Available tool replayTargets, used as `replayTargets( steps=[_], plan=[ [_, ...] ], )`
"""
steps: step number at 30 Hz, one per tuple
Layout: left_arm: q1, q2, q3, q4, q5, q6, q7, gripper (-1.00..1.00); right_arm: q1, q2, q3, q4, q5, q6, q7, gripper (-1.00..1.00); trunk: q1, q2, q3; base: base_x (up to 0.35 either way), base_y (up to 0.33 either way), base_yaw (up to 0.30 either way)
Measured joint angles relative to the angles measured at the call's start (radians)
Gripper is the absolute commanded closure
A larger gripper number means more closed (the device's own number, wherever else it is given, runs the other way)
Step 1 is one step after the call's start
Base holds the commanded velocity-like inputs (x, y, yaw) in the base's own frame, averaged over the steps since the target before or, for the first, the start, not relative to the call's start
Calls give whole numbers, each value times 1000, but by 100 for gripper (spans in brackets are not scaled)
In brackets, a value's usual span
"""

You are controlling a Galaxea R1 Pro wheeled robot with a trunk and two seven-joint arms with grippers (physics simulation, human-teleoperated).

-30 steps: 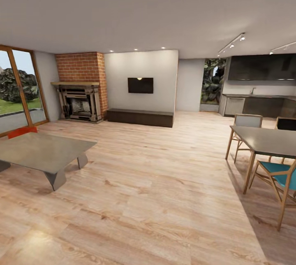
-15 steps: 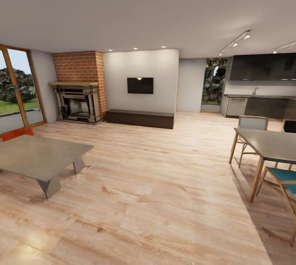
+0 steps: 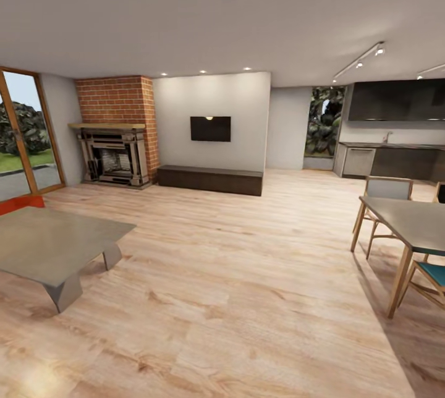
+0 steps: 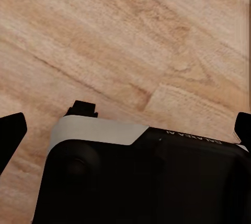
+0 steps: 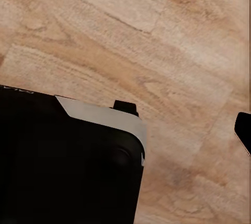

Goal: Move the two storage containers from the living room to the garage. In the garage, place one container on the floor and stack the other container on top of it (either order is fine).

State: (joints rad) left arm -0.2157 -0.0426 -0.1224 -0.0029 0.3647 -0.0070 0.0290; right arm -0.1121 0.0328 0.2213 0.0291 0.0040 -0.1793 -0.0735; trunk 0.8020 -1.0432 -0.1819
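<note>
Currently, room: the living room, with a light wood-plank floor [image 3: 235, 299], a grey ceiling and pale walls.
Container: one orange-red storage container [image 3: 20, 204] shows at the far left, behind the far edge of the low table; just a strip of it is visible, so its contents cannot be told.
Low table: grey coffee table [image 3: 49, 243] on angled legs, standing between the viewer and the container.
Fireplace: brick chimney with a dark fireplace [image 3: 114, 160] against the back wall, left of centre.
Screen: black television [image 3: 211, 128] on the white wall, above a long dark bench [image 3: 210, 179].
Glass door: wood-framed, far left [image 3: 21, 132], greenery outside.
Dining corner: grey dining table [image 3: 411, 222] at right with wooden chairs, one with a teal seat [image 3: 432, 274].
Kitchen: dark cabinets and counter [image 3: 395, 160] at the back right.
Open way: bare planks run down the middle between the two tables.
Left gripper [image 4: 123, 130]: dark fingertips at both edges of its wrist view, spread wide, holding nothing, above the planks.
Right gripper [image 5: 246, 130]: one fingertip seen; cannot tell how it stands.
</note>
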Motion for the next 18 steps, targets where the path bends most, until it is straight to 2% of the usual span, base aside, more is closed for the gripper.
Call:
replayTargets(
  steps=[18],
  plan=[
    [0,0,0,0,-1,1,-1,-100,0,0,1,0,-1,2,-9,-100,0,0,0,331,0,0]
  ],
)
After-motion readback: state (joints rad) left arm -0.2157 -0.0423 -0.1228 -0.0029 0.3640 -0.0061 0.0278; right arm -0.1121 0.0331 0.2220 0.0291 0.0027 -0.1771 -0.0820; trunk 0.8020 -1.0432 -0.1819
